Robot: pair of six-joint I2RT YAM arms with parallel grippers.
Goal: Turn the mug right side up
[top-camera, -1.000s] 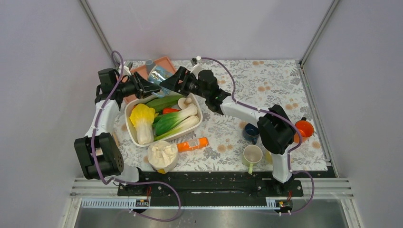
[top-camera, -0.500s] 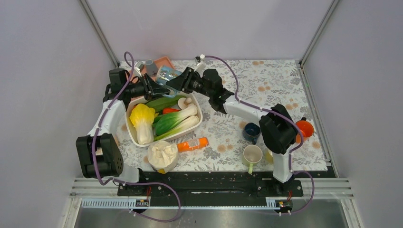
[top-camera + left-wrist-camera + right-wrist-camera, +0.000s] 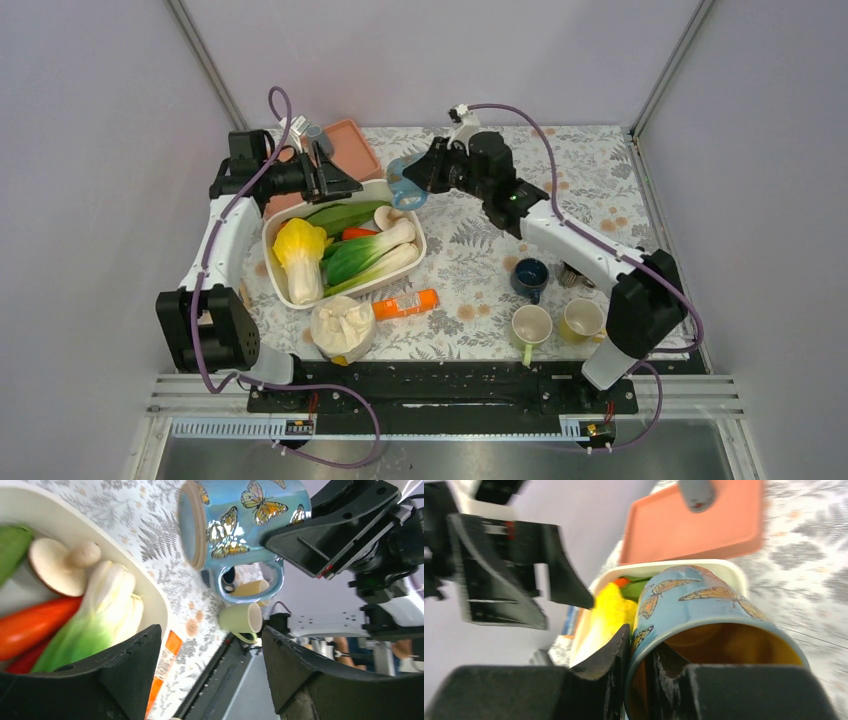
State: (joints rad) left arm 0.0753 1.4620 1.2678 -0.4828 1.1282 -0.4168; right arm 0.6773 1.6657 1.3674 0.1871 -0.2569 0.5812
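The mug [image 3: 402, 187] is blue with butterflies and hangs on its side in the air over the far corner of the white dish. My right gripper [image 3: 420, 180] is shut on its rim, one finger inside the mouth and one outside [image 3: 639, 647]. In the right wrist view the mug [image 3: 709, 605] fills the middle. The left wrist view shows the mug [image 3: 240, 525] with its base turned toward my left gripper and its handle hanging below. My left gripper [image 3: 335, 183] stands open just left of the mug, with nothing between its fingers [image 3: 210, 635].
A white dish [image 3: 270, 262] of vegetables lies under the grippers, a pink tray [image 3: 352, 145] behind it. A dark blue cup [image 3: 528, 275], a green mug [image 3: 531, 325] and a yellow mug [image 3: 582, 320] stand at front right. An orange packet [image 3: 405, 304] and white bag [image 3: 343, 328] lie near the front.
My left gripper held the mug, then opened and let it go. The right gripper shut on the mug's rim and carried it to the right, away from the left gripper.
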